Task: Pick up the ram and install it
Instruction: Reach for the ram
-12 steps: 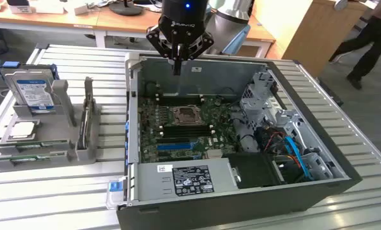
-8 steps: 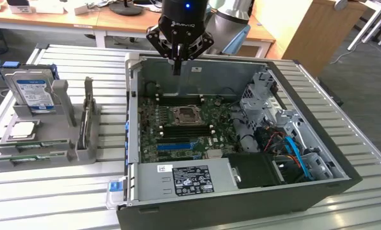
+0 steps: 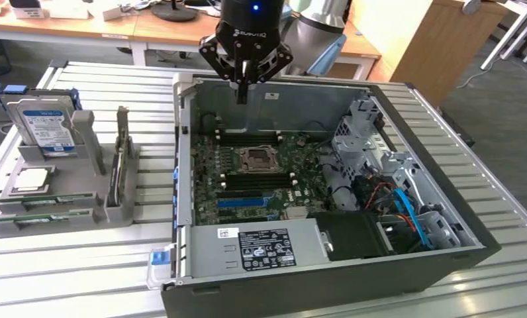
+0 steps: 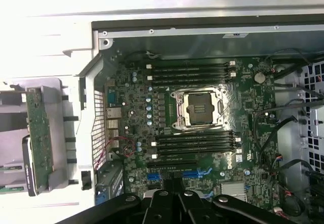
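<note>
Green ram sticks rest in the grey holder (image 3: pixel 96 215) at the exterior view's left: two sit in slots near the holder's front (image 3: pixel 59 199). My gripper (image 3: pixel 242 98) (image 4: pixel 170 199) hangs over the far wall of the open computer case (image 3: pixel 475 242), shut with nothing between its fingers. It is well apart from the holder. Below it lies the green motherboard (image 4: pixel 136 107) with black memory slots (image 4: pixel 190 72) (image 4: pixel 195 143) on both sides of the processor socket (image 4: pixel 197 107) (image 3: pixel 257 158).
The holder also carries an upright blue-labelled hard drive (image 3: pixel 47 126) and a square silver processor chip (image 3: pixel 32 179). Cables (image 3: pixel 405 205) and a drive cage (image 3: pixel 361 136) crowd the case's side at the exterior view's right. A power supply (image 3: pixel 263 248) fills the case's near end.
</note>
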Motion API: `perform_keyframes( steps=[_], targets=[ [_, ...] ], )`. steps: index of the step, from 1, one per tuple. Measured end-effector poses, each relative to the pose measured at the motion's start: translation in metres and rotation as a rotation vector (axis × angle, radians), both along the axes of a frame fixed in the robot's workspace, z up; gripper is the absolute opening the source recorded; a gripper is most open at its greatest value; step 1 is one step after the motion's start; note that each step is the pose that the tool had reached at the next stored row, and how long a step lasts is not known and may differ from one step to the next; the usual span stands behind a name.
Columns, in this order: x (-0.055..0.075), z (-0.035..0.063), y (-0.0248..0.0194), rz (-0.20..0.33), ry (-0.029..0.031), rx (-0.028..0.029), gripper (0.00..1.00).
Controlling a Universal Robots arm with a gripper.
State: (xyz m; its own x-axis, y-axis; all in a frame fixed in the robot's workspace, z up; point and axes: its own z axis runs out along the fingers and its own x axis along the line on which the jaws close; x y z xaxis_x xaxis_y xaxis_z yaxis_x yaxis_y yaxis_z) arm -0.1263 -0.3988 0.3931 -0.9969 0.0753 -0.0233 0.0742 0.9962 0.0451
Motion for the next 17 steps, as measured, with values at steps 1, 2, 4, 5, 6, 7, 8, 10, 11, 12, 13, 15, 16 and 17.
perform_keyframes(
  steps=[1,2,4,5,6,7,8,10,11,12,13,15,16,17],
  targets=[
    [-0.001,-0.0001,0.0000,0.000,-0.0001,0.0001,0.11],
    [-0.002,-0.0001,0.0000,0.000,0.0000,0.0000,0.11],
    [-0.004,-0.0003,0.0000,0.000,-0.0001,0.0002,0.11],
    [-0.005,-0.0004,0.0000,0.000,0.0000,0.0001,0.11],
    [-0.006,-0.0004,0.0000,0.000,0.0000,0.0000,0.11],
    [-0.007,-0.0005,0.0000,0.000,0.0000,-0.0001,0.11],
    [-0.008,-0.0006,0.0000,0.000,0.0001,-0.0001,0.11],
    [-0.011,-0.0009,0.0000,0.000,0.0000,0.0000,0.11],
    [-0.013,-0.0010,0.0000,0.000,0.0000,0.0000,0.11],
    [-0.014,-0.0011,0.0000,0.000,0.0000,0.0000,0.11],
    [-0.016,-0.0013,0.0000,0.000,-0.0001,0.0001,0.11],
    [-0.018,-0.0014,0.0000,0.000,-0.0001,0.0000,0.11],
    [-0.019,-0.0014,0.0000,0.000,0.0000,0.0001,0.11],
    [-0.021,-0.0014,0.0000,0.000,-0.0001,0.0001,0.11]
  ],
)
